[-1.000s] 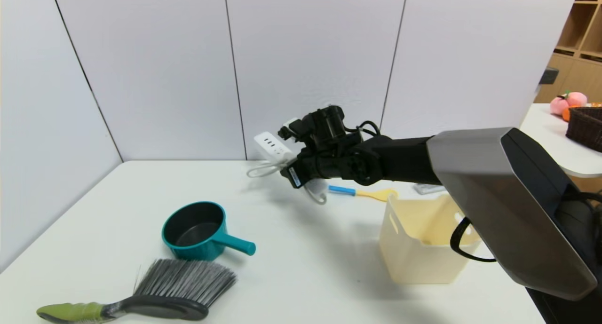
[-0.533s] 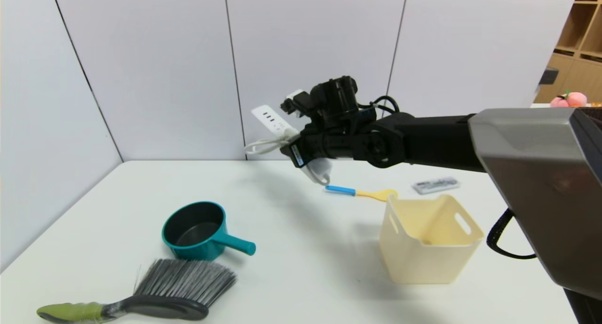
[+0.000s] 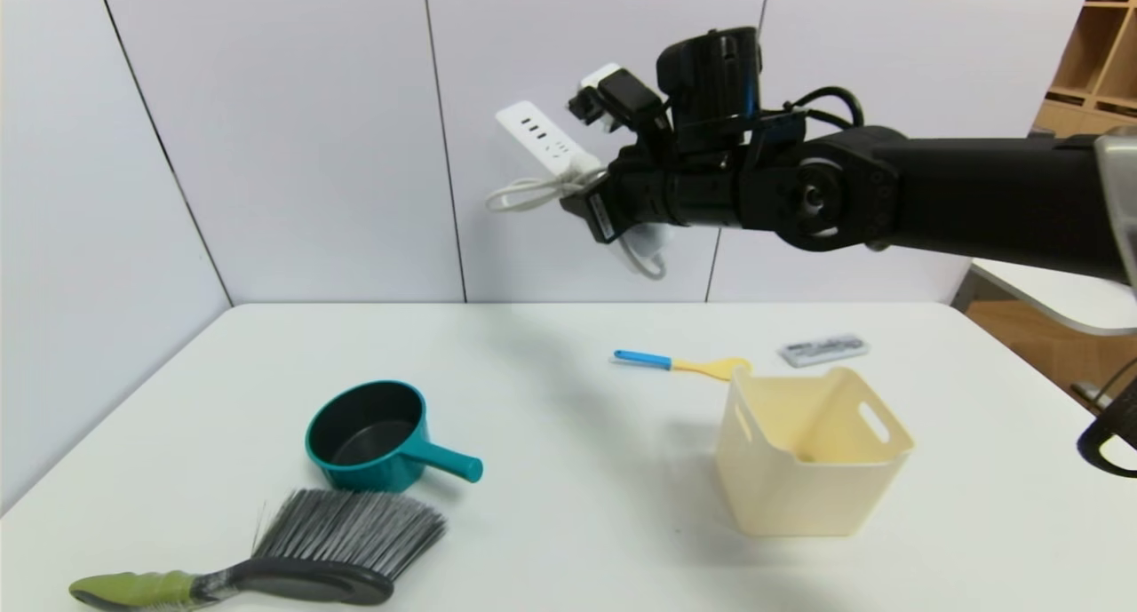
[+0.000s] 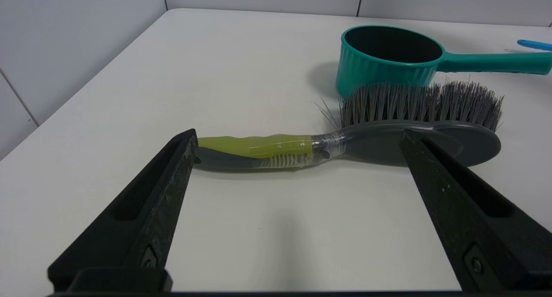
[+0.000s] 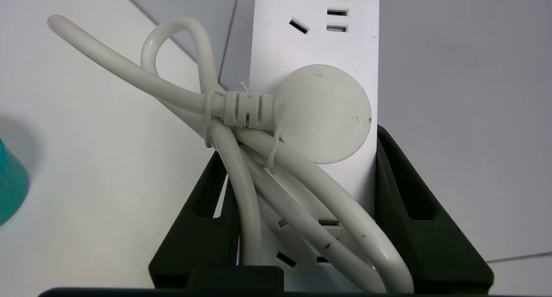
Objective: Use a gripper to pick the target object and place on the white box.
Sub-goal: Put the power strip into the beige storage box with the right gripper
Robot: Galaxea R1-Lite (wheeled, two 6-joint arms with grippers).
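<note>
My right gripper (image 3: 613, 208) is clamped across the power strip (image 3: 544, 141), held high above the far side of the surface (image 3: 551, 470). It's a stiff, smooth, light bar — the tied cord (image 5: 241, 159) dangles and could snag. The white box (image 3: 808, 457) sits below, right. My left gripper (image 4: 297, 189) idles, spread wide, near the brush (image 4: 388, 120).

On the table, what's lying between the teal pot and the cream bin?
Only bare table lies between the teal pot and the cream bin, as the head view shows; the blue-and-yellow spatula sits farther back.
</note>
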